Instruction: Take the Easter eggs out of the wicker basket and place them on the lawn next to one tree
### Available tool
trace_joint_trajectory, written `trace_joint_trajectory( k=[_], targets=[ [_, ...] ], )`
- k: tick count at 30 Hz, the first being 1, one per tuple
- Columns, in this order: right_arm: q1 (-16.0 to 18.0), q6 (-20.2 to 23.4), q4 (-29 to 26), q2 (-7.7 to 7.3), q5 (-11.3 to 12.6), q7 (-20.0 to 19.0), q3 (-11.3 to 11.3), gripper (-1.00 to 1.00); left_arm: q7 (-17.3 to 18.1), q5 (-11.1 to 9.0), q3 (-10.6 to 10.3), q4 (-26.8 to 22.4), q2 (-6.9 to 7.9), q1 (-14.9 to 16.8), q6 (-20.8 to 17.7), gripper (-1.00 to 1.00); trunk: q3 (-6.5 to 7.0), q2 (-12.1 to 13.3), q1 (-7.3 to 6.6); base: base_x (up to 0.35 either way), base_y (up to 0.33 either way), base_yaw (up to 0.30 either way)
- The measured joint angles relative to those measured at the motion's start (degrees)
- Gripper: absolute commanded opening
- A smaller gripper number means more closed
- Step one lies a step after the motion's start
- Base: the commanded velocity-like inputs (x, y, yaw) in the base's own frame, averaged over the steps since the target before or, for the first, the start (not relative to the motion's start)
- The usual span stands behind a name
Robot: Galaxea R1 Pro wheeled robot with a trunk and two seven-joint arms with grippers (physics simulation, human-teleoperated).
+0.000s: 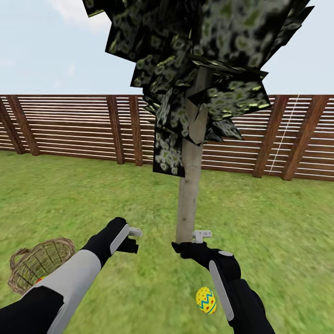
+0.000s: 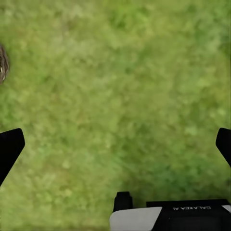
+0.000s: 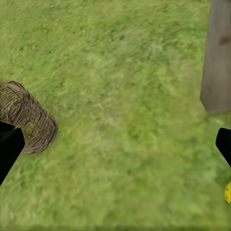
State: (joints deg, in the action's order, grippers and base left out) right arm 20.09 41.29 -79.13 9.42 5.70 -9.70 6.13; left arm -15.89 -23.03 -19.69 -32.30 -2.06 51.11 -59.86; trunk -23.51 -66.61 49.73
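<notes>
Eggs first: one yellow egg with blue zigzags (image 1: 205,300) lies on the lawn (image 1: 287,232), near the foot of the tree (image 1: 189,204) and just beside the right forearm in the head view. In the right wrist view a sliver of that egg (image 3: 227,194) shows at the picture's edge, on grass, apart from the trunk (image 3: 217,57).

The wicker basket (image 1: 39,263) lies tipped on its side on the lawn, near the left arm and well apart from the tree. Through its open weave a small patch of yellow and red (image 1: 39,280) shows low inside; how many eggs it holds cannot be told. The right wrist view shows the basket (image 3: 26,124) lying on its side with a yellowish blur behind the twigs.

Both arms reach forward and down over the grass. The left gripper (image 1: 135,231) hovers between basket and trunk, its jaws spread wide with only grass between them. The right gripper (image 1: 202,234) sits just beside the base of the trunk, jaws likewise apart and holding nothing. A brown slatted fence (image 1: 69,125) closes the garden behind.
</notes>
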Motion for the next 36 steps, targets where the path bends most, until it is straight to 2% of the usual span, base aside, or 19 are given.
trace_joint_trajectory(
  k=[10, 36],
  targets=[
    [0.0, 0.0, 0.1, 0.01, -0.1, 0.0, 0.1, 1.00, -0.1, 0.0, 0.0, 0.0, 0.01, 0.0, 0.0, 1.00, 1.80, 4.0, -2.20, 0.000, 0.000, 0.050],
    [0.0, 0.0, 0.1, 0.02, 0.0, 0.0, 0.1, 1.00, -0.6, 0.0, 0.6, 0.1, 0.57, 0.0, 0.0, 1.00, 6.47, 14.5, -7.91, 0.000, 0.000, 0.278]
  ],
)
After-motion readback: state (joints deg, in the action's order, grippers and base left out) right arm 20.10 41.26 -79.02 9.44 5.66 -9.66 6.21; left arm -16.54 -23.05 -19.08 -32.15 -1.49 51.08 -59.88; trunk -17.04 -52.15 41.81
